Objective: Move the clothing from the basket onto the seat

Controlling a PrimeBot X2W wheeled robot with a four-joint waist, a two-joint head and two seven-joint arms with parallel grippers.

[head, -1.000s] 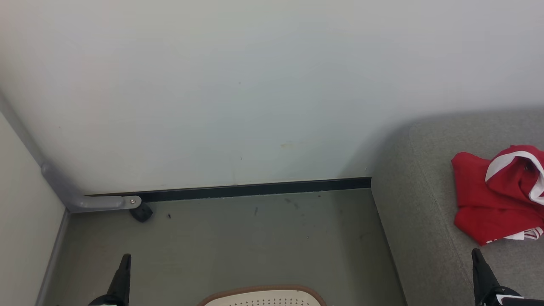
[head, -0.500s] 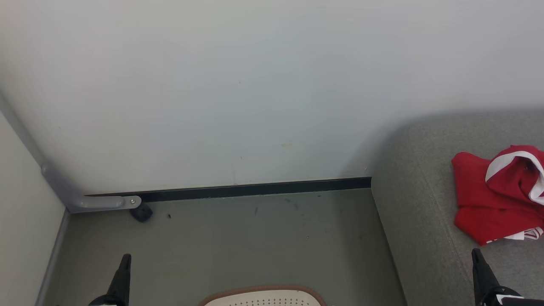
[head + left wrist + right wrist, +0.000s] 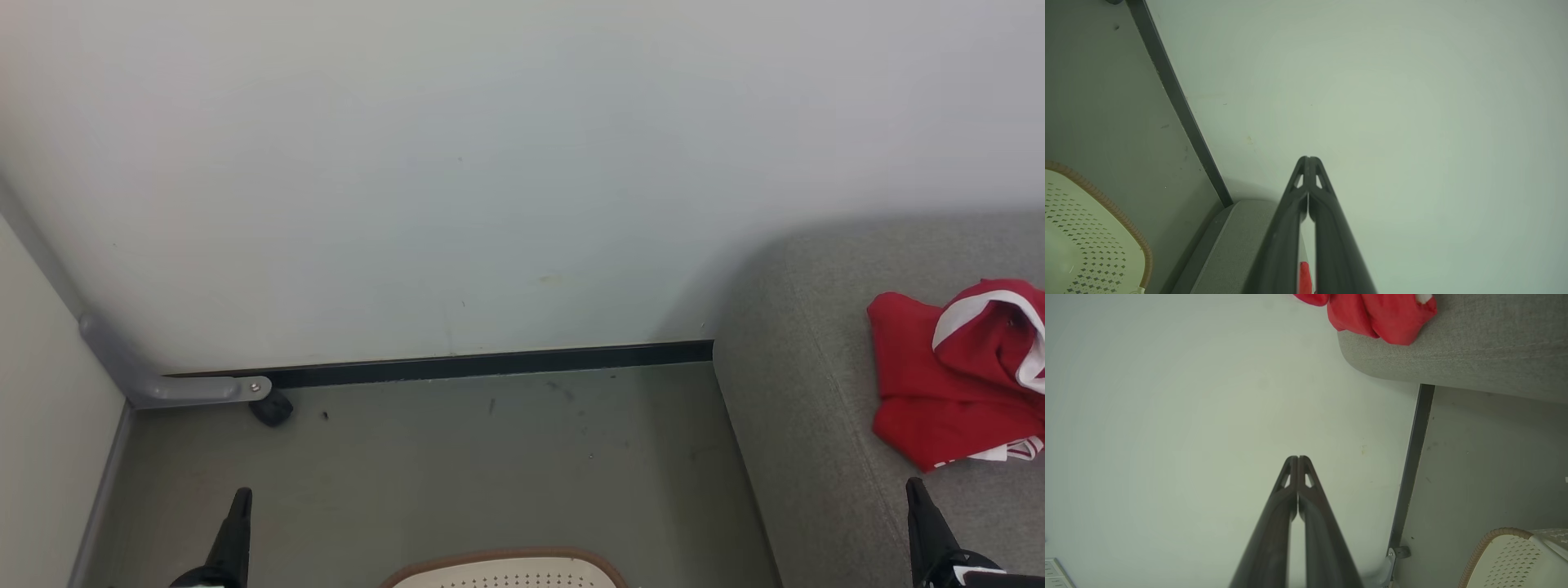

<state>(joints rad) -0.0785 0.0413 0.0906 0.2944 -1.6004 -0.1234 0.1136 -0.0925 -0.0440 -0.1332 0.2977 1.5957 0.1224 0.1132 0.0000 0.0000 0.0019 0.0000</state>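
From the head view, the clothing [image 3: 939,384] lay crumpled on the seat [image 3: 800,408] at the right, red with white trim showing, well apart from the basket [image 3: 506,567], of which the brown rim and a strip of perforated cream wall showed at the bottom edge. The left tool [image 3: 241,498] pointed up over the floor [image 3: 490,465] at the lower left. The right tool [image 3: 914,486] stood at the lower right over the seat, just below the clothing and not touching it.

In the left wrist view, the left tool [image 3: 1308,159] had its fingers pressed together at the tips and held nothing. It pointed at the pale wall [image 3: 1412,102]. The part of the basket [image 3: 1086,228] in view showed no red.

In the right wrist view, the right tool [image 3: 1297,458] was likewise pressed together and empty. The clothing [image 3: 1380,314] sat close to the seat's rounded corner.

Most of the basket was out of sight, so I could not tell if any garments remained in it. The sound next step would be to bend and look into it. If fabric remained, a tool should spread before descending, pinch a thick bunch near the middle, lift clear of the rim, and release well in from the seat's edge.
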